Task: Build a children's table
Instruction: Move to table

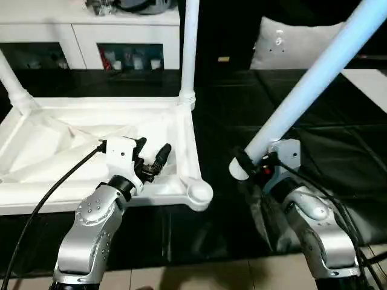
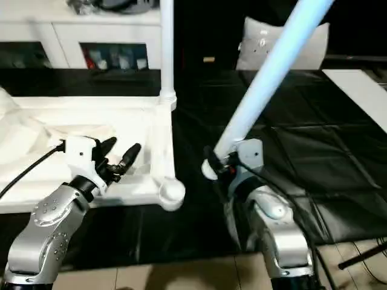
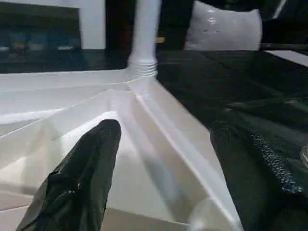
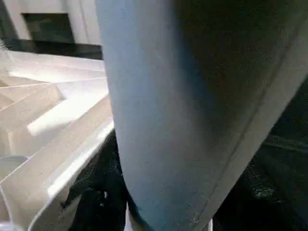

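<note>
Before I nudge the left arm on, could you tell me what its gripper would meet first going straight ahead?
Probably the tabletop's ribbed underside: the left gripper, open, points forward over it.

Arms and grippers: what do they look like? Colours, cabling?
Both forearms are silver, rounded shells with small dimples near the wrist and a black ring at the wrist joint. Each carries a white boxy wrist block, with a black cable running back from it. The left gripper has two black tapered fingers; the right gripper is black too.
</note>
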Tool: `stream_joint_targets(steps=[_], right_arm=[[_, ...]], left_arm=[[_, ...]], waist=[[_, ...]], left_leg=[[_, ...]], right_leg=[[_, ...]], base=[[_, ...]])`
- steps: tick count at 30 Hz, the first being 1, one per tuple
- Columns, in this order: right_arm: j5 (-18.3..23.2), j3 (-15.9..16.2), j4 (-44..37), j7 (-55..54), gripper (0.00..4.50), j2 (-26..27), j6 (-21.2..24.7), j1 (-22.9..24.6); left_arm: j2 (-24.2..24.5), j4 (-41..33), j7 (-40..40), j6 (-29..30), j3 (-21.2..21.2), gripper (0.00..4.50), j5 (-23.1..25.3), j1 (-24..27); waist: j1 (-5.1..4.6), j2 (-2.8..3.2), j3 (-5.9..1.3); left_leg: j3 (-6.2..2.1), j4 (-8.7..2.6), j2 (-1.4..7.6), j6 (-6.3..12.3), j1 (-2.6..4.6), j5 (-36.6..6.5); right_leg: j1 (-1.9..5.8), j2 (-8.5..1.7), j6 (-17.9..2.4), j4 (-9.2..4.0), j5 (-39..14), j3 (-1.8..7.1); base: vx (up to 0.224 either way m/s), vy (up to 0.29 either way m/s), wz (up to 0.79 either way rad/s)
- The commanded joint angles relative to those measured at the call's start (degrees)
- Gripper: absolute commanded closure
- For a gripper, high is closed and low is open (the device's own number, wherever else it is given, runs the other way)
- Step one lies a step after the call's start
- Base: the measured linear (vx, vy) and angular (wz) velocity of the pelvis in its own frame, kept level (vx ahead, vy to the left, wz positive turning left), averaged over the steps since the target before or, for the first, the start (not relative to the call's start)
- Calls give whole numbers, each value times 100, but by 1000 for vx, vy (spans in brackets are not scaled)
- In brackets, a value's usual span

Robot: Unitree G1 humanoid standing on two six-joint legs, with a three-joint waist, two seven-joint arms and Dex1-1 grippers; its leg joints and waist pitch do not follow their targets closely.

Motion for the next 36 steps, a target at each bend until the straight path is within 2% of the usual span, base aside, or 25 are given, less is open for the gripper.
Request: stream_joint_targets(steps=[1, 3, 4, 5, 6, 7, 8, 9, 10, 11, 12, 13, 14, 15, 16, 17, 18, 19, 21, 22, 24, 26, 31, 35, 36], right_arm=[[-139, 57, 1, 33, 263, -80, 23, -83], [-233, 121, -14, 31, 263, -126, 18, -89], [-328, 218, -32, 32, 263, -155, -30, -72], [-304, 209, -31, 23, 263, -117, -88, -54], [-282, 187, -27, 15, 263, -92, -113, -49], [-139, 67, -12, -27, 263, -11, -53, -47], [-36, -18, 0, -59, 263, 45, -5, -47], [-110, -1, 29, -74, 263, 1, -33, -63], [-142, 18, 34, -57, 263, -26, -58, -65], [-156, 24, 36, -42, 263, -38, -70, -66], [-152, 19, 33, -32, 263, -36, -70, -64], [-161, 28, 26, -36, 263, -42, -74, -57], [-192, 26, 20, -79, 263, -48, -100, -46], [-205, 12, 21, -110, 263, -46, -114, -38], [-205, -11, 27, -129, 263, -36, -122, -31], [-229, -19, 28, -145, 263, -42, -135, -23], [-273, -46, 26, -152, 263, -26, -138, -12], [-278, -60, 23, -157, 263, -17, -128, -3], [-274, -56, 22, -183, 263, -30, -123, 8], [-319, -54, 42, -262, 263, -72, -134, 25], [-396, -76, 61, -344, 263, -129, -159, 36], [-437, -107, 58, -378, 263, -161, -179, 57], [-111, -352, -62, -70, 263, -266, -27, 156], [29, -397, -155, 82, 263, -396, 27, 217], [92, -425, -176, 125, 263, -404, 17, 221]], left_arm=[[21, -59, 29, -12, 14, 114, 34, 48], [24, -60, 31, -13, 14, 114, 34, 50], [25, -69, 35, -11, 15, 114, 37, 59], [27, -74, 37, -7, 16, 114, 38, 61], [28, -74, 37, -5, 17, 114, 38, 59], [28, -74, 37, -1, 17, 114, 35, 59], [28, -74, 37, 1, 17, 114, 33, 59], [29, -70, 33, 4, 15, 114, 28, 59], [28, -72, 30, 8, 9, 114, 26, 65], [27, -73, 28, 10, 3, 114, 24, 68], [28, -73, 24, 12, -3, 114, 22, 73], [33, -71, 18, 11, -14, 114, 18, 78], [36, -64, 13, 12, -27, 114, 16, 77], [46, -60, 0, 16, -44, 114, 18, 76], [65, -54, -30, 16, -68, 114, 19, 73], [82, -50, -67, 26, -92, 114, 14, 75], [102, -55, -130, 35, -111, 114, 2, 88], [124, -55, -200, 7, -128, 114, -19, 96], [155, -56, -274, -13, -150, 114, -31, 105], [271, -44, -477, -34, -230, 114, -40, 120], [454, 6, -810, -75, -336, 114, -54, 108], [582, 40, -1017, -129, -415, 114, -62, 97], [1217, 189, -2071, 96, -660, 105, -293, -60], [1569, 418, -2646, -32, -866, 105, -184, -234], [1626, 498, -2766, -112, -926, 123, -141, -294]], waist=[[-25, 30, -443], [-5, -12, -412], [221, 1, -416], [169, -14, -405], [126, 105, -427], [-170, 351, -534], [-360, 250, -556], [-234, 242, -457], [-185, 202, -384], [-166, 168, -360], [-135, 3, -228], [-14, -379, -217], [168, -287, -187], [156, -294, -179], [207, -244, -227], [175, -212, -191], [124, -58, -200], [2, 13, -224], [-89, 103, -359], [-77, 137, -378], [-39, 99, -446], [-36, 108, -421], [-61, 134, -265], [-61, 118, -197], [-52, 146, -223]], left_leg=[[-318, -232, 293, 1538, 345, 419], [-303, -176, 270, 1690, 303, 471], [-317, 65, -168, 1994, -503, 501], [-413, 54, -91, 2052, -479, 529], [-571, 46, -132, 2225, -404, 1014], [-961, -17, 361, 2439, 667, 1454], [-1479, -56, 797, 2960, 1082, 2032], [-1465, 3, 916, 3150, 931, 2650], [-1091, -194, 837, 2783, 532, 2006], [-933, -261, 743, 2551, 448, 1501], [-639, -377, 456, 1968, 201, 100], [-382, -31, -88, 1171, -88, -1188], [-378, 377, -210, 859, 13, -1266], [-457, 558, -152, 648, -27, -977], [-623, 535, -73, 272, -229, -366], [-644, 418, -26, 239, -243, -333], [-614, 15, 46, 153, -151, -113], [-616, -233, 190, 184, -16, -281], [-667, -184, 282, 230, 155, 81], [-667, -114, 261, 258, 103, 877], [-647, -9, 191, 274, 58, 1962], [-617, -23, 154, 191, 13, 1903], [-580, -263, 249, -158, -6, -869], [-556, -353, 233, -293, 24, -1698], [-547, -346, 234, -281, 21, -1465]], right_leg=[[5, -41, -862, 30, 1718, -35], [16, -74, -853, 18, 1679, -7], [677, -431, -392, -331, 2042, -103], [664, -537, -255, -381, 2009, -181], [751, -304, 44, -318, 1996, -491], [-98, 52, 33, 255, 914, -568], [-651, 26, 89, 617, -92, -494], [-877, -90, 54, 833, -844, -298], [-842, -111, 165, 990, -336, -229], [-813, -99, 157, 939, -61, -217], [-625, -143, -101, 468, 418, -86], [-276, -462, 142, -309, -842, 414], [-239, -844, 123, -580, -2473, 712], [-124, -1052, -100, -683, -3554, 821], [61, -970, -663, -590, -3893, 735], [45, -899, -882, -569, -3656, 660], [-22, -580, -1172, -471, -2833, 322], [-215, -231, -1244, -214, -1551, 97], [-291, -244, -1476, 10, 272, 51], [-301, -270, -1552, 73, 1322, 67], [-294, -261, -1553, 161, 2357, 81], [-310, -260, -1494, 126, 2167, 66], [-300, -395, -1560, -92, 164, 145], [-300, -432, -1307, -243, -1299, 182], [-307, -446, -1262, -259, -1304, 197]], base=[[99, -16, 12], [86, -15, 11], [37, 8, 42], [37, 8, 42], [45, 10, 77], [137, -59, 46], [137, -59, 46], [114, -70, 13], [0, 0, 0], [0, 0, 0], [-15, -62, 0], [-27, -85, 7], [-27, -85, 7], [-12, -69, 4], [0, 0, 0], [0, 0, 0], [0, 0, 0], [28, 54, 7], [36, 62, 7], [41, 73, 4], [28, 70, 2], [0, 0, 0], [0, 0, 0], [-26, -22, -1], [0, 0, 0]])
